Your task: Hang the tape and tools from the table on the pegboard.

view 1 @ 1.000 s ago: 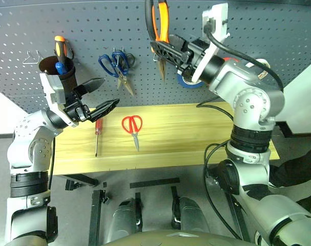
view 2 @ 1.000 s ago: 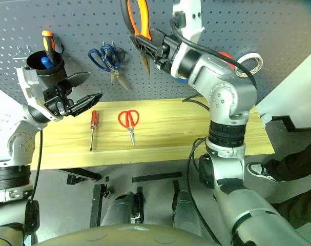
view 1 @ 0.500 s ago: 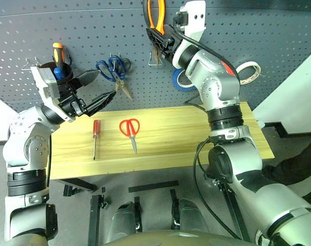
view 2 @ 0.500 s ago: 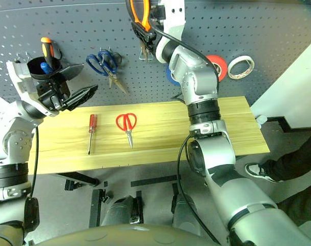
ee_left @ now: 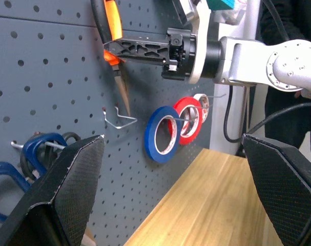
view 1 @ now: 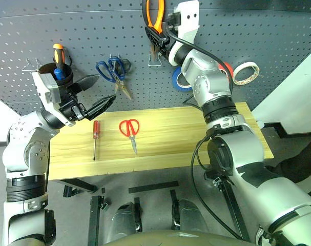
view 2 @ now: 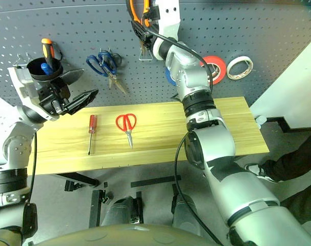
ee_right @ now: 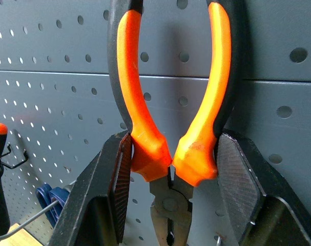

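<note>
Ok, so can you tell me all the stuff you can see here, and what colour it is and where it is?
Pegboard: one, dark grey, behind the table.
Table: one, light yellow wood.
Pliers: one, orange and black, held at the pegboard.
Wire hook: one, silver, just below the pliers.
Blue tape: one, on the pegboard.
Red tape: one, beside the blue.
White tape: one, past the red.
Blue scissors: one, on the pegboard.
Black cup: one, holding an orange screwdriver.
Red scissors: one, on the table.
Red screwdriver: one, on the table.
Left gripper: open.
Right gripper: gripping the pliers.
</note>
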`<state>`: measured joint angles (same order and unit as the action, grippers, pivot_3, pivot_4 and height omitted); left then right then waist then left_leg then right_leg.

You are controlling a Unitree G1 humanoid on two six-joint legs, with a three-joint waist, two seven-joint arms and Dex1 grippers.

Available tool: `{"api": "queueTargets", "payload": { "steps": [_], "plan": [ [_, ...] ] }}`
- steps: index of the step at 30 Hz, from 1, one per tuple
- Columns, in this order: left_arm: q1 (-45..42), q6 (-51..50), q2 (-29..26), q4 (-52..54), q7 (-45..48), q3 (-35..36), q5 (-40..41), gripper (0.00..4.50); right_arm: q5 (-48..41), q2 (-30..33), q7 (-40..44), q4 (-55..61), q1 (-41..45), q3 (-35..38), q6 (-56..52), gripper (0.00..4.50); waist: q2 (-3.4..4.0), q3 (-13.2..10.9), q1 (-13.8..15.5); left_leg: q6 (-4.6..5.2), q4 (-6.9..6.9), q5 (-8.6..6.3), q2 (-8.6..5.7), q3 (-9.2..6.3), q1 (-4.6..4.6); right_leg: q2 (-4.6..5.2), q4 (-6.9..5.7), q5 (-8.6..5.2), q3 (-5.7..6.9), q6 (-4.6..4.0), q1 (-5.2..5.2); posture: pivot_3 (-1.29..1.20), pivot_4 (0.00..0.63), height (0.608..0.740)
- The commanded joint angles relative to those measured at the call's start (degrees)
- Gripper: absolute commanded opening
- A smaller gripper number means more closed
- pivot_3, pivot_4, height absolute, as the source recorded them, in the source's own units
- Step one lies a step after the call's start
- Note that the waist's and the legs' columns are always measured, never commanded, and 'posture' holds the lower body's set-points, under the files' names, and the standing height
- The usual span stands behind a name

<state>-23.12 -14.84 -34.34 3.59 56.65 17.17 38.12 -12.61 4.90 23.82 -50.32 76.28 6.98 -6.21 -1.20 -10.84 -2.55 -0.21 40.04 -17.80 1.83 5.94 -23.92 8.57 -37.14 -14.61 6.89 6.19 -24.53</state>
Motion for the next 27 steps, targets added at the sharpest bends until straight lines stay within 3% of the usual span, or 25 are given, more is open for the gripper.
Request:
{"api": "queueTargets", "payload": {
  "steps": [1,13,20,27],
  "plan": [
    [0.33,0.02,-1.25,2.64,-0.50,1.25,0.56,4.50,0.53,0.14,-0.79,-1.59,3.53,0.43,2.83,2.09,0.00,0.01,0.02,0.00,0.00,0.00,0.00,0.00,0.02,0.00,-0.01,0.00,0.00,0.00,0.01,0.09,0.072,0.732],
    [2.03,0.90,-1.59,2.60,-0.97,1.26,0.19,4.50,4.95,1.21,-0.54,-3.56,-0.28,-2.59,-0.13,2.09,0.01,0.38,0.07,-0.01,0.01,0.00,0.00,0.02,0.17,0.00,-0.05,0.00,-0.04,0.00,0.12,0.10,0.077,0.732],
    [0.99,1.38,-1.43,0.53,-0.30,0.58,-0.44,4.50,3.74,2.36,-0.12,-0.11,-0.69,-1.15,-1.97,4.36,0.01,0.49,0.04,-0.01,0.00,0.00,0.00,0.02,0.21,0.00,-0.05,0.00,-0.05,0.00,0.17,0.08,0.076,0.732],
    [0.34,1.41,-1.33,-0.69,0.24,-0.11,-0.68,4.50,1.28,5.90,0.80,11.52,-2.75,-0.02,-7.69,4.48,0.00,0.51,0.12,-0.02,0.06,0.01,0.00,0.03,0.27,0.01,-0.07,0.00,-0.08,0.00,0.23,0.07,0.080,0.732]
  ]
}}
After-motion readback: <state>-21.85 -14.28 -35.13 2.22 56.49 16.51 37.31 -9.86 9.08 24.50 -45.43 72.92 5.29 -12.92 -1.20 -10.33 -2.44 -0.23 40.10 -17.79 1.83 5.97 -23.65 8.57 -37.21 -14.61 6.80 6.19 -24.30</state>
